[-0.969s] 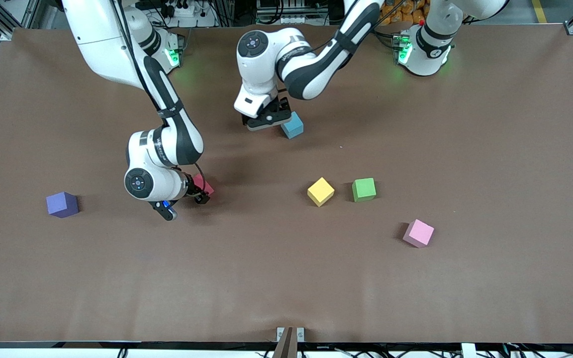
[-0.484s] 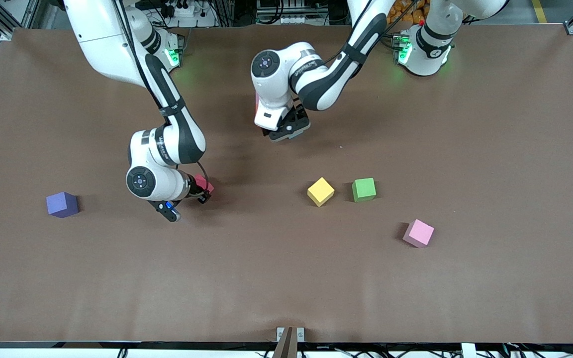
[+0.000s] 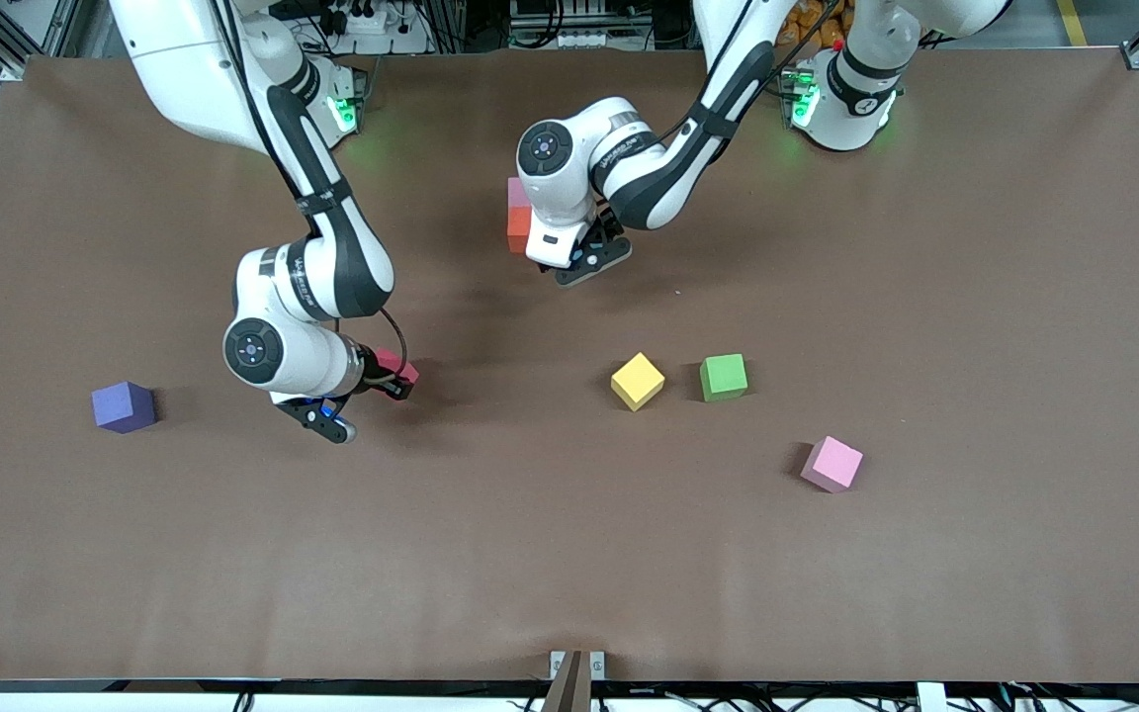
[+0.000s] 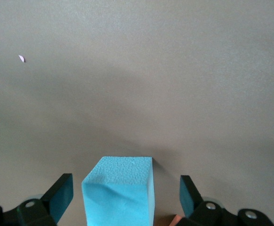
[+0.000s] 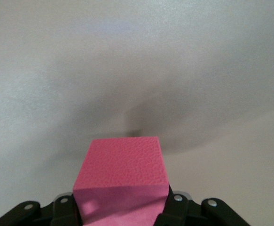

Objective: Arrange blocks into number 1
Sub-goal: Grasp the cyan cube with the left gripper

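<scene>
While the brown table [image 3: 569,554] carries scattered blocks, the right gripper [image 3: 397,384] clamps the red block [image 5: 122,179] — the left gripper [image 4: 125,197] straddles the blue block [image 4: 120,190], fingers spread.

Eight blocks are showing: two pink [image 3: 832,464] [image 3: 517,191], one each orange [image 3: 518,229], blue [image 4: 119,192], red [image 3: 394,372], green [image 3: 724,377], yellow [image 3: 637,381], purple [image 3: 124,406]. Two arms are working.

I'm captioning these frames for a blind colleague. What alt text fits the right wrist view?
The right gripper is shut on a pinkish-red block, seen close up from the wrist, with the block's top and one shaded side filling the lower middle. Around it lies only the bare brown table, with a soft shadow just past the block.
</scene>
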Controlling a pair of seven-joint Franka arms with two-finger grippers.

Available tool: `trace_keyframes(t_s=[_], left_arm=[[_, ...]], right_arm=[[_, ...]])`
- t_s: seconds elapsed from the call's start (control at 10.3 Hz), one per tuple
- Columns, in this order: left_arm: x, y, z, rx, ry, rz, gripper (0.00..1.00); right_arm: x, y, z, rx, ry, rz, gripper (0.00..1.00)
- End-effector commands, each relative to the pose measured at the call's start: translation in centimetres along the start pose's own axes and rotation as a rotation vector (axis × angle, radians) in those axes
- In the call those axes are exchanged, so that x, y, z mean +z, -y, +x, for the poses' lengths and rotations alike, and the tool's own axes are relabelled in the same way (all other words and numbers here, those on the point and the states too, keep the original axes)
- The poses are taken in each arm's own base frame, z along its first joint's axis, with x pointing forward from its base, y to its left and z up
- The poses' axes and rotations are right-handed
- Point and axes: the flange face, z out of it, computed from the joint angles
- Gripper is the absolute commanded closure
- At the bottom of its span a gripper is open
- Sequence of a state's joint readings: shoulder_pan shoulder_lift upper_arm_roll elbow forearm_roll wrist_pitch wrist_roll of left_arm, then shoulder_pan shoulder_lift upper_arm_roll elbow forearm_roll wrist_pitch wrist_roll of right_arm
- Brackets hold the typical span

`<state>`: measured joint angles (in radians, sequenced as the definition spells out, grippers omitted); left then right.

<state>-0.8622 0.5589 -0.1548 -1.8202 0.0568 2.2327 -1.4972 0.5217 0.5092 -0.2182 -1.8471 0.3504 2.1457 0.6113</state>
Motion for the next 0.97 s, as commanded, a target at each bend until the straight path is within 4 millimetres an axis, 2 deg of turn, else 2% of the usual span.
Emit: trace_keyframes(t_s=[0.0, 0.29, 0.39, 0.58, 0.87], left_arm=[[1.2, 0.7, -0.9, -0.028, 0.015, -0.005, 0.0], [3.1, 1.2, -1.3, -0.022, 0.022, 0.028, 0.0], [3.4, 1.1, -1.5, -0.019, 0.024, 0.021, 0.0], [3.7, 0.8, -1.6, -0.019, 0.028, 0.012, 0.0], [3.6, 0.7, -1.9, -0.016, 0.029, 0.003, 0.0]], right_arm=[[-0.6, -0.6, -0.5, -0.05, 0.002, 0.007, 0.46], [-1.0, -2.1, 1.2, -0.179, -0.007, 0.008, 0.46], [-1.3, -2.3, 1.4, -0.183, -0.013, 0.009, 0.51], [-1.5, -2.2, 1.6, -0.21, -0.033, -0.018, 0.58], [-2.1, -2.4, 2.4, -0.264, -0.082, -0.073, 0.58]])
